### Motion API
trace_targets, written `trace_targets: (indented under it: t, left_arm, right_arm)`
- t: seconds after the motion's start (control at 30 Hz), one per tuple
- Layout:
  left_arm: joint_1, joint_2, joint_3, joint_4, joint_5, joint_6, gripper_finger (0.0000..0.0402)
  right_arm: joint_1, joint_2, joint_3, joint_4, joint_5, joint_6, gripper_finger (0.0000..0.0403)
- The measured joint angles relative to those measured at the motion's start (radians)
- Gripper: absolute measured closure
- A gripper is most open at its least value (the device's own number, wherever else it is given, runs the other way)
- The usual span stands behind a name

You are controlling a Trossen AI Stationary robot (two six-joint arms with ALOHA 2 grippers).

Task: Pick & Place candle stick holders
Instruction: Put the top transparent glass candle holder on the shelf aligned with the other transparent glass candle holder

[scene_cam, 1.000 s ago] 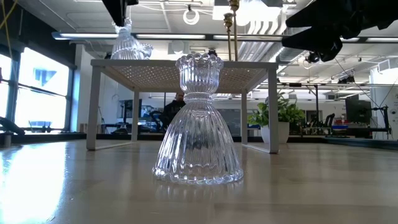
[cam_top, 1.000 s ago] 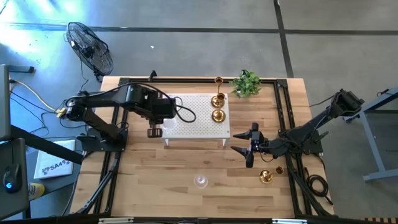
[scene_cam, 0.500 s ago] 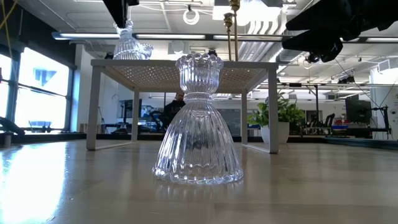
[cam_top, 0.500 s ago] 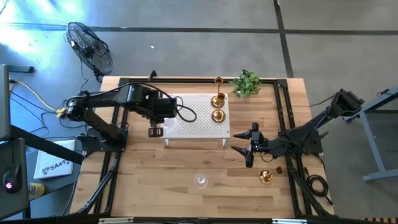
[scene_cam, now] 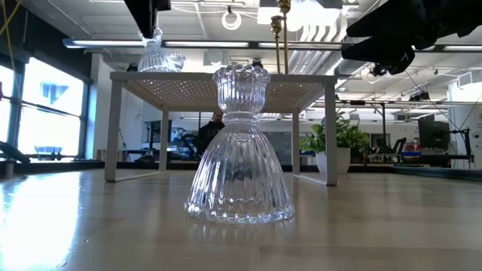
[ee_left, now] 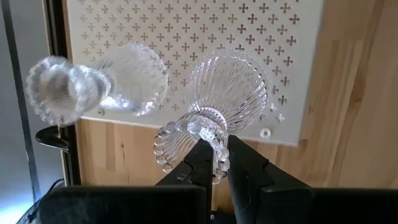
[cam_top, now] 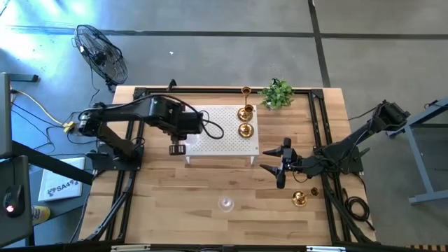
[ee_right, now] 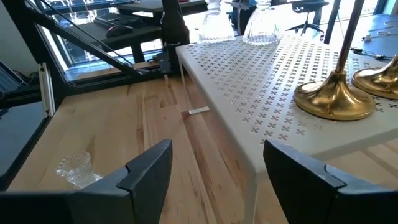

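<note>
My left gripper (cam_top: pixel 176 148) is shut on a clear glass candle stick holder (ee_left: pixel 217 93) at the near left corner of the white perforated platform (cam_top: pixel 217 133). A second glass holder (ee_left: pixel 93 87) stands on the platform beside it. Two gold holders (cam_top: pixel 245 113) (cam_top: pixel 245 130) stand at the platform's right end. Another glass holder (cam_top: pixel 226 204) stands on its wide base on the table's near middle. A gold holder (cam_top: pixel 299 199) sits on the table at the near right. My right gripper (cam_top: pixel 271 176) is open and empty, right of the platform. My left gripper pinches the beaded rim of the holder's top cup (ee_left: pixel 214 142) between its two fingers, from above, pointing down. One finger seems to be inside the cup and the other outside. The holder stays upright with its flared base (scene_cam: pixel 154 64) at the platform's top.
A small green plant (cam_top: pixel 278 93) stands at the table's far right. Black frame rails (cam_top: pixel 318 119) run along the table's sides. A fan (cam_top: pixel 101 56) stands off the table at the far left. Bare wood lies along the table's near edge.
My left gripper has gone down a little and slightly toward the table's right edge with the glass holder, which has come down to the platform's top and stands more upright. My right gripper has kept still.
</note>
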Motion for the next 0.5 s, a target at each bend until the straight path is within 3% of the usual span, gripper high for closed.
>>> trace_targets:
  t: [0.5]
  left_arm:
    - [0.0,0.013,0.0,0.003,0.027,0.0,0.0353]
  right_arm:
    - [0.0,0.0,0.0,0.001,-0.001,-0.001,0.0157]
